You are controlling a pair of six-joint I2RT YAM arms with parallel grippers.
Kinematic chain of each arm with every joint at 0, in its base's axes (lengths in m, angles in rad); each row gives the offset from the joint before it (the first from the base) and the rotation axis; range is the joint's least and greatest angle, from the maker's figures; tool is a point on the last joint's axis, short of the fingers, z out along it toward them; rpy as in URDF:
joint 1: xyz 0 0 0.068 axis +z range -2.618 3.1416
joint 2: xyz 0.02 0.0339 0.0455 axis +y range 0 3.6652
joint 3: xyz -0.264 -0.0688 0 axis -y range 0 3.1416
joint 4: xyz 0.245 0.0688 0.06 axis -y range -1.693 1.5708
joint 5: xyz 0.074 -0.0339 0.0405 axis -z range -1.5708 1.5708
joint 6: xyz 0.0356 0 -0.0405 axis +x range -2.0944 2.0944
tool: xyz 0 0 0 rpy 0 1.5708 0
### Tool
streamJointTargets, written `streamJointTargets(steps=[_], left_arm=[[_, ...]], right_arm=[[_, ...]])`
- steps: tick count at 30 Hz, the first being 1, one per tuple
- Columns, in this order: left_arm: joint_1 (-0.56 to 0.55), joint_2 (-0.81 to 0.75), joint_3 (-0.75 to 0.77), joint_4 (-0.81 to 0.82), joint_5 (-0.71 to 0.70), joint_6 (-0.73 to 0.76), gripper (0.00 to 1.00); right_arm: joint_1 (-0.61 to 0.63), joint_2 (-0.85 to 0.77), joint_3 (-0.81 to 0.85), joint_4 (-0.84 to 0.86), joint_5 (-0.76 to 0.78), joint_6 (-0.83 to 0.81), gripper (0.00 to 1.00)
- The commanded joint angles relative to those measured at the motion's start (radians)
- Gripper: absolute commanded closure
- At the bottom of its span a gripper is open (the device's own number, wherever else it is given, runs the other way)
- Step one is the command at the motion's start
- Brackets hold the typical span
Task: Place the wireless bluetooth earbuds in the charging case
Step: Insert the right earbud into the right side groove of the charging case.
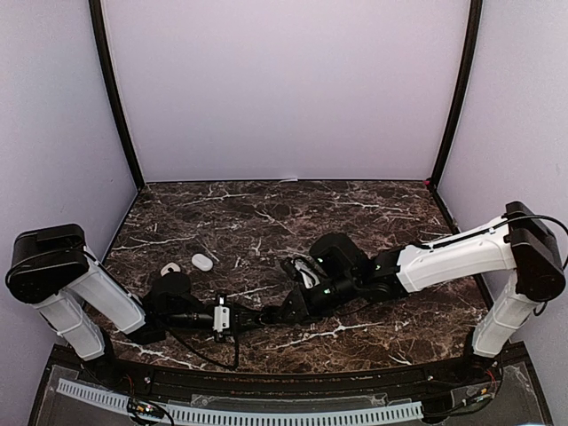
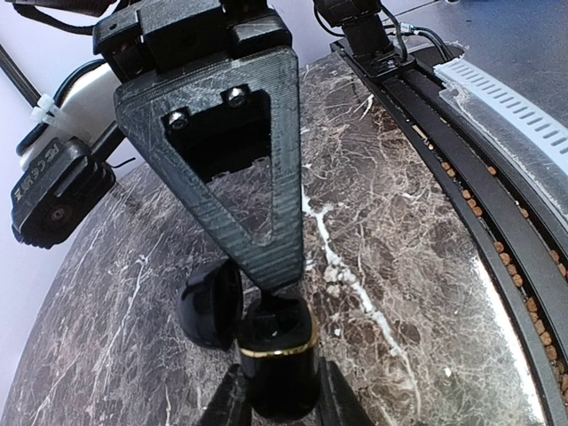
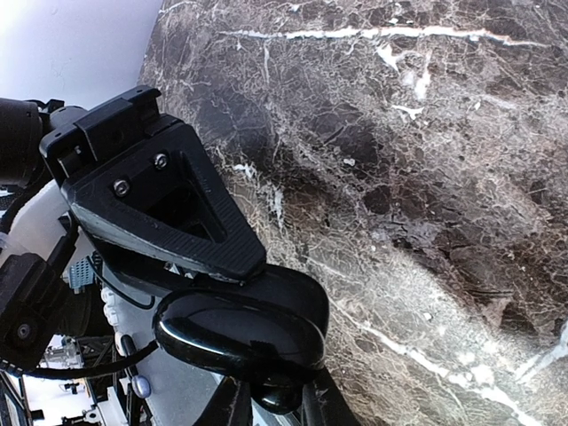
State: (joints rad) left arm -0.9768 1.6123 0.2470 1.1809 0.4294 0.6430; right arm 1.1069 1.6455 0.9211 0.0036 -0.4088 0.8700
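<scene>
We see the left gripper (image 2: 280,401) clenched on the black charging case (image 2: 277,359), its fingertips pressing the body on either side below the gold band. The lid (image 2: 209,303) stands open, hinged just beside the case's mouth. One finger (image 2: 257,235) of the right gripper (image 3: 273,410) comes tip-first right to that mouth. The right gripper's own fingertips sit close together around something small and dark; we cannot tell whether it is an earbud or whether it is gripped. Well apart from the case, toward the left arm on the marble table (image 1: 373,222), lie a white oval piece (image 1: 202,262) and a second white piece (image 1: 169,268).
</scene>
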Motion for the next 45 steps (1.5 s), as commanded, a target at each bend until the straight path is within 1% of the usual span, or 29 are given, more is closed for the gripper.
streamJointTargets(steps=[1, 12, 19, 30, 39, 45], left_arm=[[-0.013, 0.007, 0.024, 0.039, 0.041, -0.006, 1.0], [-0.013, 0.0, 0.023, 0.036, 0.052, -0.011, 1.0], [-0.013, 0.004, 0.026, 0.039, 0.055, -0.025, 1.0], [-0.013, 0.007, 0.026, 0.045, 0.05, -0.028, 1.0], [-0.013, 0.008, 0.026, 0.05, 0.052, -0.036, 1.0], [-0.013, 0.005, 0.016, 0.07, 0.061, -0.032, 1.0]], right_arm=[[-0.01, -0.007, -0.005, 0.068, -0.019, 0.003, 0.8], [-0.01, -0.026, -0.014, 0.077, -0.019, 0.011, 0.75], [-0.011, -0.03, -0.008, 0.076, -0.027, 0.013, 0.75], [-0.018, -0.024, -0.026, 0.134, -0.073, 0.088, 0.77], [-0.019, -0.033, -0.069, 0.19, -0.074, 0.166, 0.81], [-0.024, -0.039, -0.096, 0.216, -0.062, 0.197, 0.82]])
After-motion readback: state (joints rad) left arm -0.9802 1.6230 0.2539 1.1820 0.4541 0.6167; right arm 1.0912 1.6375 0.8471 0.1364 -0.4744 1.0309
